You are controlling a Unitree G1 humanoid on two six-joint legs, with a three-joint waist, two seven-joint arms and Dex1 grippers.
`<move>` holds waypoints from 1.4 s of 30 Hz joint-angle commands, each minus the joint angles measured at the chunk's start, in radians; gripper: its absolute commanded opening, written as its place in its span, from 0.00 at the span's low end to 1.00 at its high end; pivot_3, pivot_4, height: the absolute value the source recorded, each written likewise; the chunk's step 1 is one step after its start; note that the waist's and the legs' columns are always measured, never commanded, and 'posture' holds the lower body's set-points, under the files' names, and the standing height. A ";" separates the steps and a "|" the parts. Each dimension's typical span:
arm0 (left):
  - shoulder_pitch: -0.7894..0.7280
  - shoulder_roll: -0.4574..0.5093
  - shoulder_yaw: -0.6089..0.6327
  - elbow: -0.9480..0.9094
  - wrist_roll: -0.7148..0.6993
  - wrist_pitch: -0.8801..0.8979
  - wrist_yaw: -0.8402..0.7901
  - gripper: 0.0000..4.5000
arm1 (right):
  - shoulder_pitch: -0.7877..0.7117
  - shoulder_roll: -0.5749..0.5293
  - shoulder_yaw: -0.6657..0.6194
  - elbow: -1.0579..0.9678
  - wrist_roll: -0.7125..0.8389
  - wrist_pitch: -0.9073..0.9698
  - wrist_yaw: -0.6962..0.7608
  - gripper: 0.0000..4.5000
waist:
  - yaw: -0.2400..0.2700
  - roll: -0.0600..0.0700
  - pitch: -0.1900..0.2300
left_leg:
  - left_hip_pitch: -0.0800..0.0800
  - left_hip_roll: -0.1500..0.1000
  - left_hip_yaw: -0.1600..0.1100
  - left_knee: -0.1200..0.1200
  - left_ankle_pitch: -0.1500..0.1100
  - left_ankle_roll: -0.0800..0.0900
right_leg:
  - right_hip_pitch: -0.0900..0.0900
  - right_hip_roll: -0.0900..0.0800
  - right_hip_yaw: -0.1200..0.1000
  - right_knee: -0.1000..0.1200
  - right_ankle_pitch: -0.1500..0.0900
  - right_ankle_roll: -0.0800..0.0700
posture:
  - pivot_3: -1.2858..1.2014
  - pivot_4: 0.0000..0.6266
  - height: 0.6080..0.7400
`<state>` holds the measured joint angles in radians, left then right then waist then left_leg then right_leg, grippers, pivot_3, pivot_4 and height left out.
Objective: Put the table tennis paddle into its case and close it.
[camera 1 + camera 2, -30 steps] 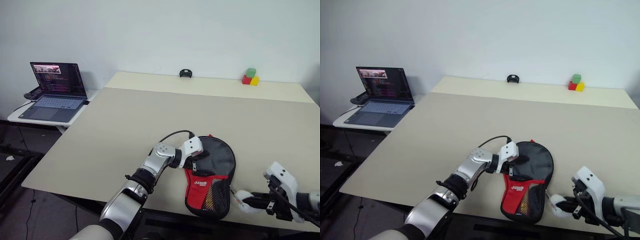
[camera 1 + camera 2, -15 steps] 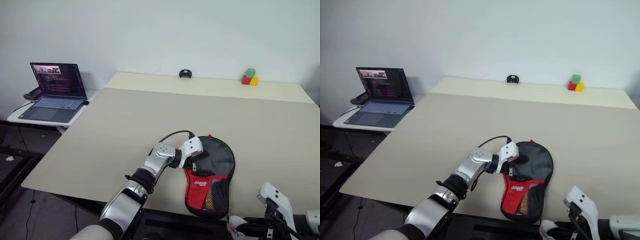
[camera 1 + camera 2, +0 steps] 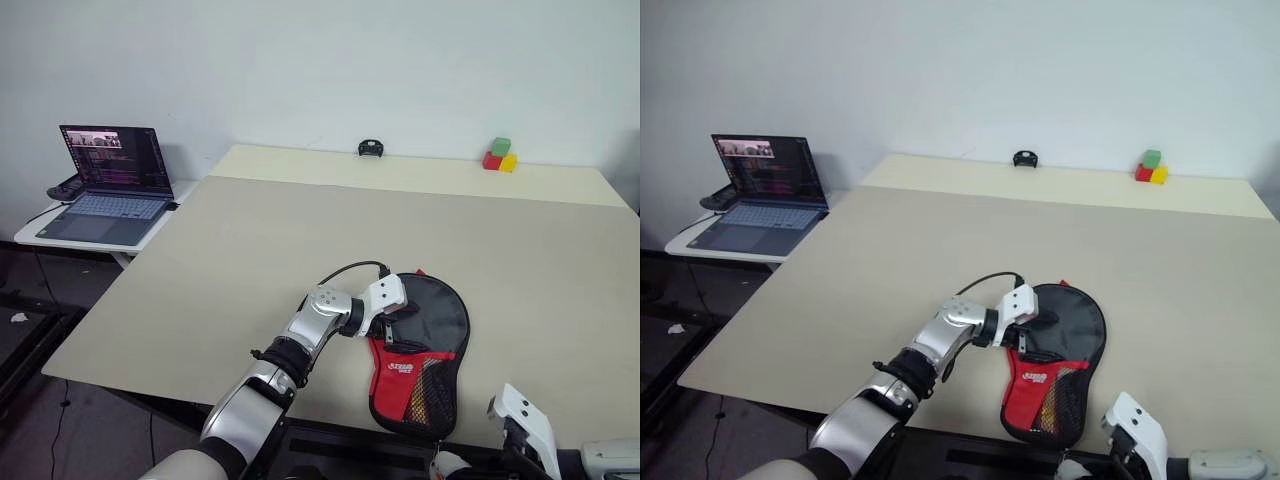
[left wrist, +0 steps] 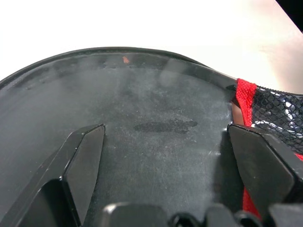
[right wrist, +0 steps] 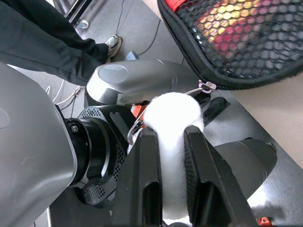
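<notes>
My left gripper (image 3: 398, 312) lies low on the case (image 3: 425, 350), at the lower centre of the head view, its fingers (image 4: 83, 163) spread wide over the black fabric and closed on nothing. In the left wrist view the two dark fingers stand well apart with the dusty black surface between them and a strip of red trim and mesh beside the right-hand finger.

The case rests flat on the table (image 3: 300, 240) near its front edge, round black end pointing away from me, red panel and mesh pocket toward me. Whether the paddle is inside, I cannot tell.

My right gripper (image 5: 170, 156) is at the bottom right of the head view, below the table's front edge. Its jaws are pinched narrow around the white ball (image 5: 173, 120), which hangs from the zip pull at the mesh end of the case.

A laptop (image 3: 105, 185) sits open on a side table at the left, coloured blocks (image 3: 500, 155) stand at the far right edge, and a small black object (image 3: 372, 148) at the far edge.
</notes>
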<state>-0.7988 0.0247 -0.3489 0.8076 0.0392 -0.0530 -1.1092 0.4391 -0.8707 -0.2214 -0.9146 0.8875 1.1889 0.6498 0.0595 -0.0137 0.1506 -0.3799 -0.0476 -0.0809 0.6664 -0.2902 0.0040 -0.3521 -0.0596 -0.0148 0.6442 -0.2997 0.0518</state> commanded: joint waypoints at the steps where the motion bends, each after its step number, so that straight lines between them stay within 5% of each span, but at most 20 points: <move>1: 0.045 -0.016 -0.063 0.067 0.060 0.028 0.005 1.00 | 0.016 0.004 0.012 -0.010 0.035 -0.015 0.006 0.05 | 0.000 0.000 0.000 | 0.000 0.000 0.000 0.000 0.000 0.000 | 0.000 0.000 0.000 0.000 0.000 0.000 | 0.52 0.24 1.00; 2: 0.045 -0.017 -0.063 0.067 0.060 0.027 0.006 1.00 | 0.027 0.001 0.007 -0.010 0.033 -0.020 0.007 0.18 | 0.000 0.000 0.000 | 0.000 0.000 0.000 0.000 0.000 0.000 | 0.000 0.000 0.000 0.000 0.000 0.000 | 0.52 0.24 1.00; 8: 0.041 -0.024 -0.062 0.074 0.062 0.020 0.012 1.00 | 0.082 0.009 -0.040 -0.043 0.056 -0.049 0.001 0.55 | 0.000 0.000 0.000 | 0.000 0.000 0.000 0.000 0.000 0.000 | 0.000 0.000 0.000 0.000 0.000 0.000 | 0.52 0.24 1.00; 20: 0.030 -0.049 -0.061 0.097 0.066 0.005 0.020 1.00 | 0.177 0.001 -0.143 -0.073 0.101 -0.130 0.017 0.55 | 0.000 -0.001 -0.001 | 0.001 -0.001 0.000 0.000 0.000 0.000 | 0.001 0.001 0.000 0.000 0.000 0.001 | 0.52 0.24 1.00; 26: 0.027 -0.057 -0.059 0.102 0.067 -0.002 0.025 1.00 | 0.198 -0.042 -0.213 -0.084 0.119 -0.172 0.081 0.89 | 0.000 -0.002 -0.001 | 0.001 -0.001 0.000 0.000 0.000 0.000 | 0.002 0.001 0.000 0.000 0.000 0.001 | 0.52 0.24 1.00; 28: 0.027 -0.058 -0.057 0.102 0.065 -0.002 0.026 1.00 | 0.186 -0.040 -0.251 -0.077 0.159 -0.189 0.093 0.89 | 0.000 -0.002 -0.001 | 0.001 -0.001 0.000 0.000 0.000 0.000 | 0.002 0.001 0.000 0.000 0.000 0.001 | 0.52 0.24 1.00; 34: 0.026 -0.053 -0.044 0.083 0.054 -0.001 0.022 1.00 | -0.047 -0.046 -0.294 0.077 0.204 -0.221 0.017 0.89 | -0.003 -0.004 -0.001 | 0.002 -0.001 0.001 0.000 0.000 0.000 | 0.002 0.001 0.001 0.000 0.000 0.001 | 0.52 0.24 1.00; 42: 0.080 0.038 0.014 -0.167 -0.031 0.078 -0.025 1.00 | -0.251 -0.057 -0.233 0.295 0.039 -0.345 0.068 0.89 | -0.016 -0.001 0.001 | 0.000 0.001 0.002 -0.002 0.000 0.000 | -0.002 0.000 0.002 0.001 -0.001 -0.001 | 0.52 0.24 1.00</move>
<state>-0.7433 0.0469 -0.3365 0.6776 0.0182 -0.0077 -1.1144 0.2068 -0.9171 -0.4666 -0.6455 0.9612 0.8884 0.6889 0.0433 -0.0151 0.1514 -0.3801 -0.0456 -0.0793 0.6641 -0.2900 0.0039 -0.3542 -0.0587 -0.0126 0.6449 -0.3007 0.0496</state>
